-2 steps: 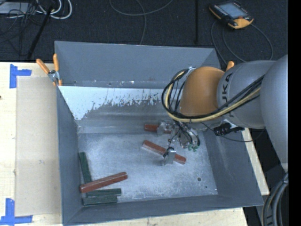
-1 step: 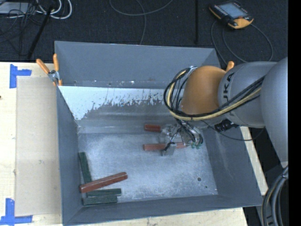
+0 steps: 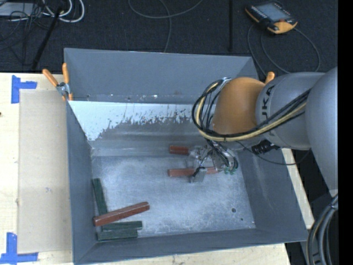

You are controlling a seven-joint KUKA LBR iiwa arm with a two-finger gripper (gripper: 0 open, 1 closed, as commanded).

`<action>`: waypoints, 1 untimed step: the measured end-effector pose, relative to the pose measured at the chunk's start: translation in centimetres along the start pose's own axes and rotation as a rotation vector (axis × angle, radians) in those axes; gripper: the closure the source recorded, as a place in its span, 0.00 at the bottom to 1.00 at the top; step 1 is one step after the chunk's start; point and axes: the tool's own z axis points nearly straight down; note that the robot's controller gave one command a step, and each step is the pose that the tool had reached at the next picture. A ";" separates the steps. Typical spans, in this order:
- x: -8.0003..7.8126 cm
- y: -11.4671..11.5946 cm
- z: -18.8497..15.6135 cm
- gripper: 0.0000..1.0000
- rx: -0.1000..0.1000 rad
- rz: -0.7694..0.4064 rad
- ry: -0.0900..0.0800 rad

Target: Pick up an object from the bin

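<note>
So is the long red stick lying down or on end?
Lying down: the red stick shows its full length, one end over the green sticks.

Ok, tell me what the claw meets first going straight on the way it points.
Probably the reddish-brown stick in the middle, the one nearer the bin front wall, just under the claw; depth is unclear from above.

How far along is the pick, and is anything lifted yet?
Done: the gripper is down at the middle of the grey metal bin, beside a short red-brown flat stick. In hand: that stick lies on the floor; whether it is gripped cannot be told. Left: securing and lifting it. Another short red-brown stick lies just behind; a long red-brown stick and dark green sticks sit near the bottom-left corner.
</note>
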 end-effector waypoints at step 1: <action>2.3 6.4 -11.7 1.00 0.000 -0.033 0.002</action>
